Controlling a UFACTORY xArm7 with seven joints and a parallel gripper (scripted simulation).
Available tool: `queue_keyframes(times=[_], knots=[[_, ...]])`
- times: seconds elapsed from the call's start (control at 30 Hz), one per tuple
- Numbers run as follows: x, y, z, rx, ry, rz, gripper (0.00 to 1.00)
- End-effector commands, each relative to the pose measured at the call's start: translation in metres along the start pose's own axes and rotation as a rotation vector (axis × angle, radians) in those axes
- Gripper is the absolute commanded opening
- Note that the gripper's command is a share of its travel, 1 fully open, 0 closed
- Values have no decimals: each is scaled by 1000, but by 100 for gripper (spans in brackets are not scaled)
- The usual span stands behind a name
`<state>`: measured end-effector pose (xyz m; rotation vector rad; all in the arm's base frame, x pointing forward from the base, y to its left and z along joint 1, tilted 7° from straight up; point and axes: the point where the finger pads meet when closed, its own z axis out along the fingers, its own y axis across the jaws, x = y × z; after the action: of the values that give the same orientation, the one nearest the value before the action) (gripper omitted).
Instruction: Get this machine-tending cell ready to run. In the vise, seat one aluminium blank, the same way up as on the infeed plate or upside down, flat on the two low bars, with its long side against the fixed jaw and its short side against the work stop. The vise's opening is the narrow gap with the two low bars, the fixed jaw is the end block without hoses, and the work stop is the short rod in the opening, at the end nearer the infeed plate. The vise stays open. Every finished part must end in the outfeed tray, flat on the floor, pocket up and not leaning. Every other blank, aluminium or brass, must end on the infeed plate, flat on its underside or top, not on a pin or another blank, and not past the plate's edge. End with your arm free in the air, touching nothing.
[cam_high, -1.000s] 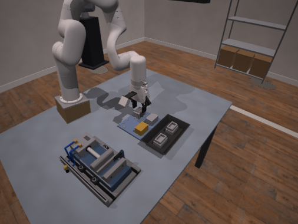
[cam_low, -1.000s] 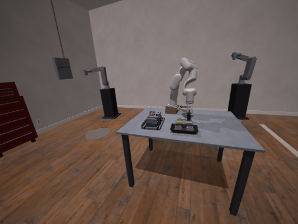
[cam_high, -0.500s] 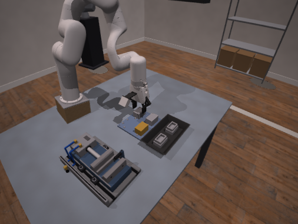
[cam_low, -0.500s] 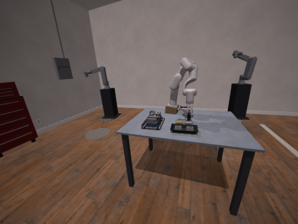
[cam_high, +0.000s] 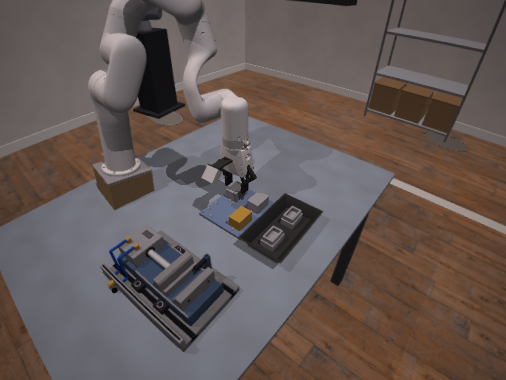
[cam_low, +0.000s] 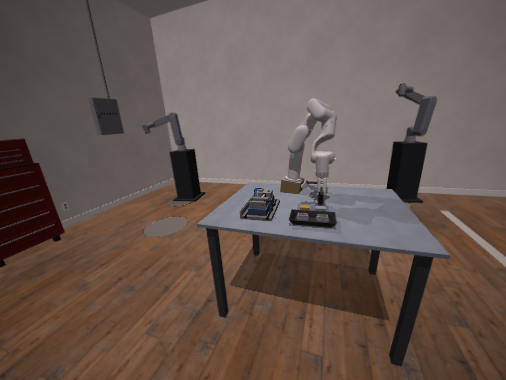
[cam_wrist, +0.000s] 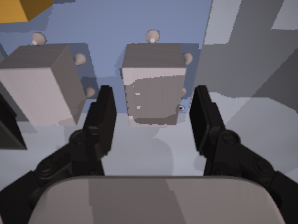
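- Gripper (cam_wrist: 151, 117): I read it as released, fingers spread and gripping nothing. In the wrist view it stands over one aluminium blank (cam_wrist: 152, 82), one finger to each side, apart from the block's faces.
- Infeed plate (cam_high: 214, 214): blue, near the centre of the top view. It carries three blocks: the aluminium blank under the gripper at its upper end, a second aluminium blank (cam_high: 258, 201) toward the right, and a brass blank (cam_high: 240, 217) at the lower edge. I see small round pins (cam_wrist: 152, 35) standing around the blocks in the wrist view.
- Outfeed tray (cam_high: 261, 247): black, just beside the infeed plate on its right. It contains two finished parts (cam_high: 272, 236), side by side, pockets facing up, both flat on the tray floor.
- Vise (cam_high: 170, 280): lower left of the top view, well apart from the plate. I see no block in its opening.
- Table (cam_high: 320, 165): grey, carrying the vise, plate, tray and the arm's brown pedestal (cam_high: 125, 192) at the upper left.
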<state>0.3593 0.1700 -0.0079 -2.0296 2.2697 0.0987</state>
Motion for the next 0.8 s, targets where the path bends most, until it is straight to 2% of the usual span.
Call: queue_keyframes(times=[0.0, 0.77], knots=[[-1, -1, 1, 3, -2, 0, 69], [-1, -1, 8, 2, -2, 0, 69]])
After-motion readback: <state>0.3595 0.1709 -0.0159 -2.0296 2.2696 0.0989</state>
